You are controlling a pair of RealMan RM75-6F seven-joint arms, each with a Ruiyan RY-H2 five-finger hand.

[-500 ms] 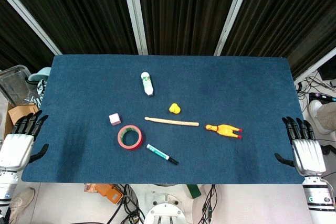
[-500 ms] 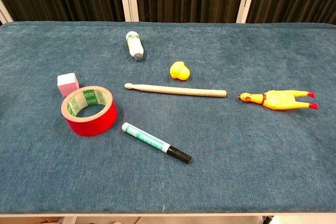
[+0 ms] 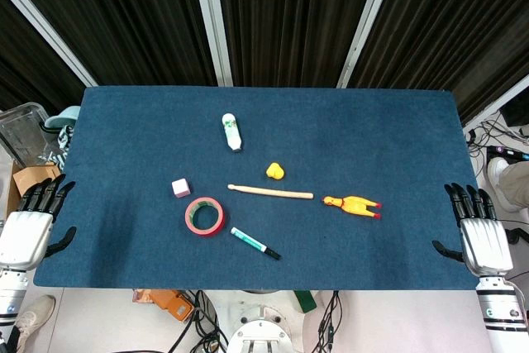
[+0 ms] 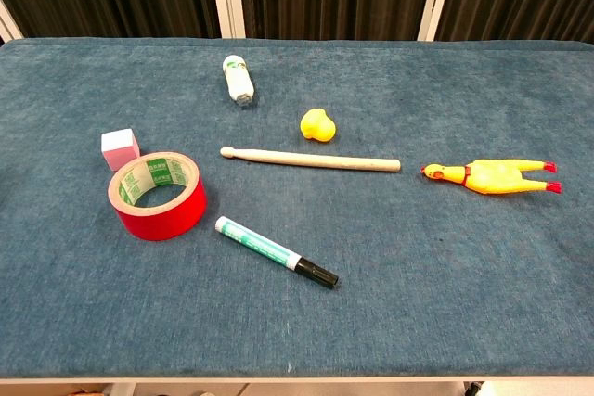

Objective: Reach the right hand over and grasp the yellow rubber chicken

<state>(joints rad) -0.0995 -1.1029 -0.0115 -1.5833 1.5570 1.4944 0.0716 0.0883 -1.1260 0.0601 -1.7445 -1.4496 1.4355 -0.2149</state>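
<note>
At the near edge of the table point(image 3: 397, 121), the right hand point(image 3: 480, 235) sits just off the near right corner with its fingers spread apart and nothing in them, and the left hand point(image 3: 29, 225) sits likewise off the near left corner, fingers apart and holding nothing; neither shows in the chest view. Nearest on the blue cloth lies a green and white marker point(image 4: 277, 250) with a black cap, set at a slant. Just beyond it to the left stands a roll of red tape point(image 4: 156, 196), and close behind that a small pink cube point(image 4: 121, 148). Over on the right side lies the yellow rubber chicken point(image 4: 492, 176), flat on its side with its head toward the middle of the table and its red feet toward the right edge, well apart from the right hand. A wooden drumstick point(image 4: 311, 159) lies crosswise in the middle, its thick end near the chicken's head without touching. Just behind the drumstick sits a small yellow toy point(image 4: 316, 124), and farthest back lies a small white bottle point(image 4: 238, 80) with green markings
</note>
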